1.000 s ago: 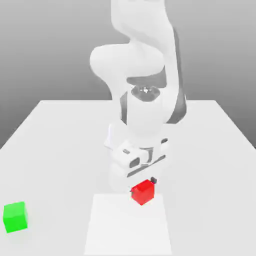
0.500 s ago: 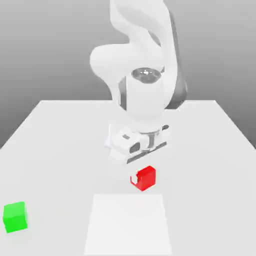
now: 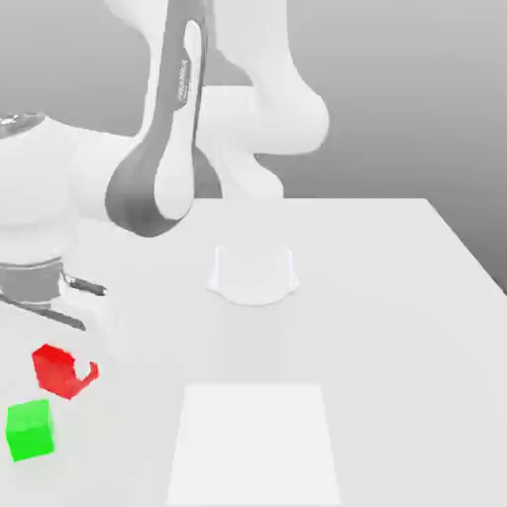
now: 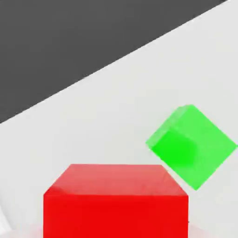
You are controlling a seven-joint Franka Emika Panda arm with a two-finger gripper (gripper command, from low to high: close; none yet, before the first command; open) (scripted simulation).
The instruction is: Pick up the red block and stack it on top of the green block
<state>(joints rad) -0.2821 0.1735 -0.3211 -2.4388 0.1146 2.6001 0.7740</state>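
The red block (image 3: 51,366) hangs tilted in the air at the exterior view's left, with my gripper (image 3: 61,374) shut on it. One of the fingers (image 3: 87,374) shows beside the cube, tinted red. The green block (image 3: 29,430) rests on the white table (image 3: 396,297) just below the red block and slightly toward the exterior view's left. In the hand view the red block (image 4: 116,200) sits close up, and the green block (image 4: 190,146) lies beyond it on the table, off to one side, turned at an angle.
The arm's white base (image 3: 253,272) stands at the middle of the table. A paler square patch (image 3: 255,441) marks the table surface in front of it. The table runs on past the green block.
The arm has swung from the table's middle to the exterior view's left, carrying the red block, which has risen off the table and now hangs just above the green block.
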